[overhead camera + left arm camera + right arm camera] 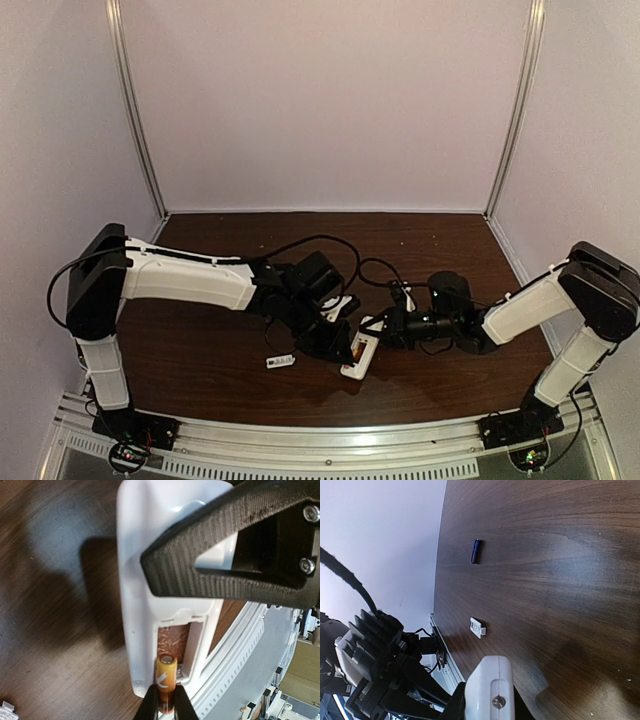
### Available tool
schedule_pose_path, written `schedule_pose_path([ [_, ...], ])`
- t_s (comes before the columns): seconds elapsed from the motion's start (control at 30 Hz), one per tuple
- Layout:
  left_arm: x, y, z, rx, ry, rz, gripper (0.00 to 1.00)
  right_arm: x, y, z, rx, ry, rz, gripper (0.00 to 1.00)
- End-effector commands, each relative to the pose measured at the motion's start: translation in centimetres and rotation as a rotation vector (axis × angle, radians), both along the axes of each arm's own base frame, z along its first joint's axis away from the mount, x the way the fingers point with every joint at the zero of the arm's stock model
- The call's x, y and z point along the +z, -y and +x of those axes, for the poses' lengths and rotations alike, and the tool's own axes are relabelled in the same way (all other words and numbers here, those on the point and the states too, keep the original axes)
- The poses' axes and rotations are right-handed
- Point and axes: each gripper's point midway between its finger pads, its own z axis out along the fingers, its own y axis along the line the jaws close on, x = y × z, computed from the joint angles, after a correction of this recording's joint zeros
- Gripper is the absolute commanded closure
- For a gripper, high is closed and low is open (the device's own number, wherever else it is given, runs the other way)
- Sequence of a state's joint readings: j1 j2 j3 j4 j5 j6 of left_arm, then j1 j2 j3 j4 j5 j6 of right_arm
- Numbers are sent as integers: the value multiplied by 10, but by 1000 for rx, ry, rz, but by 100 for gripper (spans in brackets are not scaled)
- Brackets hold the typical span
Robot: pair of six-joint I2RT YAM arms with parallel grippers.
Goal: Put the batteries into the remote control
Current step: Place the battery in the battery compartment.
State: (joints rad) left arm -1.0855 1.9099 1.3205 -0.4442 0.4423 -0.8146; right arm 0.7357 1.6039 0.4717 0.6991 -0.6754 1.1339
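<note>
**Q:** Materials and shapes?

**A:** The remote control (pixel 137 605) is a smooth, glossy white plastic slab with rounded corners, plain back facing my left wrist camera. Its battery recess (pixel 175 640) is a rectangular cut-out with a coppery, scratchy sheen inside. The orange battery (pixel 166 677) is a slim cylinder with a pale metal cap. The table (pixel 560 580) is dark wood with a fine grain. A small flat white cover piece (pixel 478 627) lies on it, apart from the remote.

**Q:** Which way do things point?

**A:** From above, the remote's long axis runs from about 1 o'clock to 7 o'clock. In the left wrist view it runs 12 to 6, with the recess at the 6 o'clock end. The orange battery lines up with it, cap towards 12 and tip at the lower end of the recess. The purple battery (pixel 475 550) lies on the table at 12 o'clock from the cover in the right wrist view, well apart, its axis nearly 12 to 6.

**Q:** My tools?

**A:** My left gripper (pixel 166 705) is pinched narrowly on the orange battery, a finger on each side. My right gripper (pixel 383 333) is clamped on the remote, its ribbed black finger (pixel 215 545) lying across the white back. I cannot tell whether the remote touches the table.
</note>
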Motion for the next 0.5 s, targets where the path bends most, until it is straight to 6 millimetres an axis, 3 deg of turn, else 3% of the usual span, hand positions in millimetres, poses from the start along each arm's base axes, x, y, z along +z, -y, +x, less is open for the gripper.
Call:
schedule_pose_path([
  [0.0, -9, -5, 10, 50, -20, 42, 87, 27, -14, 8, 10, 54, 81, 100],
  [0.47, -19, -6, 14, 52, -32, 77, 84, 23, -22, 3, 36, 33, 97, 100],
])
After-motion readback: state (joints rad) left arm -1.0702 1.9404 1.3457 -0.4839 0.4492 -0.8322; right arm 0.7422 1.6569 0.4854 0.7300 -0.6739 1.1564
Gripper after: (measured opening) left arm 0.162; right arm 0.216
